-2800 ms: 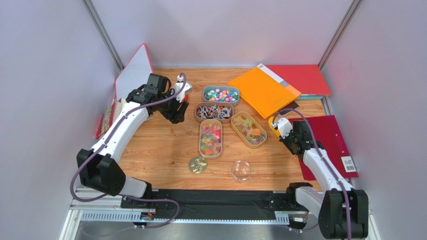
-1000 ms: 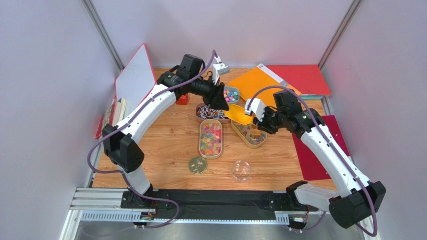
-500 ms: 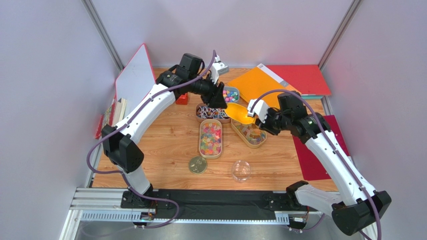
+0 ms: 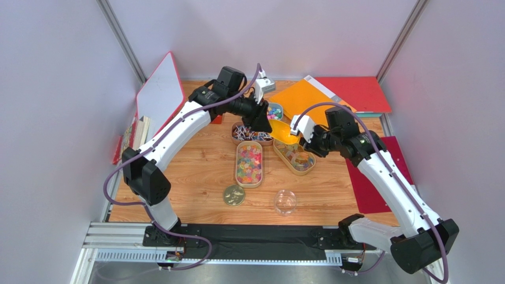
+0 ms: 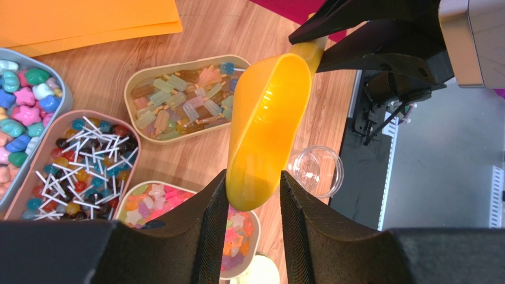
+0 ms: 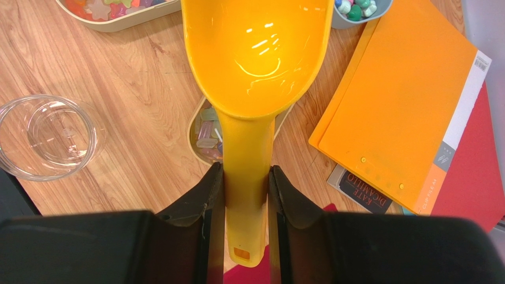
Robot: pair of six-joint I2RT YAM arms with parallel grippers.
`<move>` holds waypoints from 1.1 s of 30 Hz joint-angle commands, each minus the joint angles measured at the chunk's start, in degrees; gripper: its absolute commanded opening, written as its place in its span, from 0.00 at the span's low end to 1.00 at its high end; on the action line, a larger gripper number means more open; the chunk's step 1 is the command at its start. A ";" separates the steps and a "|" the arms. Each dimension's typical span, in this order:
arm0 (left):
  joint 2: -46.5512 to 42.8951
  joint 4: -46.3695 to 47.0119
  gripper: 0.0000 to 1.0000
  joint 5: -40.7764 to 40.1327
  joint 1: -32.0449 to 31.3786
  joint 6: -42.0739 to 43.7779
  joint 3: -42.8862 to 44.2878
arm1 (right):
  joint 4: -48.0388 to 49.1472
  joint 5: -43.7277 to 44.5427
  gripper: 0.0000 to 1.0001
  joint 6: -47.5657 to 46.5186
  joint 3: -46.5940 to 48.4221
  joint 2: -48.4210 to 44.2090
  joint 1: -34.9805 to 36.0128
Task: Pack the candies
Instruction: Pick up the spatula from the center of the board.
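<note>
Yellow scoop (image 6: 258, 53), handle pinched tight in my right gripper (image 6: 246, 177); my left gripper (image 5: 252, 183) is spread, straddling its lip. Left of frame: pastel candies (image 5: 24, 100) fill the grey tray (image 5: 65, 100), stick sweets (image 5: 83, 165) the brown tray (image 5: 137, 163). Centre: pale gummies (image 5: 178, 100); star gummies (image 5: 157, 198) lower down.

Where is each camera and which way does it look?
Top external: above and behind the arms, looking down at the table; both arms show.
Left wrist: on the left arm, looking past the left end effector at the yellow scoop and candies; its black fingers show.
Right wrist: on the right arm, looking down the scoop's handle, clamped in the right end effector; its fingers show.
Both wrist views share the scoop and clear cup.
</note>
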 commanded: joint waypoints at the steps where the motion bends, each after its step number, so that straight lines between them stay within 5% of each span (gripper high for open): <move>1: -0.59 1.03 0.42 2.04 -0.39 -0.82 -0.14 | 4.37 -0.76 0.00 1.16 1.20 0.79 0.49; 11: 0.64 1.73 0.35 1.96 -0.48 -1.35 0.57 | 4.20 -0.15 0.00 0.19 0.49 0.26 2.34; 19: -0.06 0.60 0.00 2.05 -0.39 -0.82 -0.22 | 5.95 1.43 0.02 2.20 -0.47 -2.01 2.34; 20: -0.32 0.33 0.00 2.04 -0.48 -0.47 -0.57 | 7.17 1.87 0.08 2.91 -0.65 -2.63 2.34; 21: -0.58 -0.11 0.00 1.96 -0.39 -0.12 -0.66 | 7.79 2.22 0.33 3.96 -0.74 -3.59 2.34; 22: -1.11 -0.81 0.00 2.04 -0.48 0.41 -0.84 | 8.41 2.92 0.44 6.58 -0.65 -5.43 2.34; 23: -1.55 -1.25 0.00 2.31 -0.22 0.76 -1.19 | 9.98 3.19 0.79 8.17 -0.56 -6.75 2.25; 25: -2.34 -3.09 0.00 3.88 0.05 2.34 -1.37 | 11.31 3.20 0.99 11.34 -0.56 -9.30 2.34; 33: -3.05 -10.04 0.00 13.46 0.93 9.81 -3.74 | 19.76 -9.88 0.97 15.23 -6.80 -26.35 2.34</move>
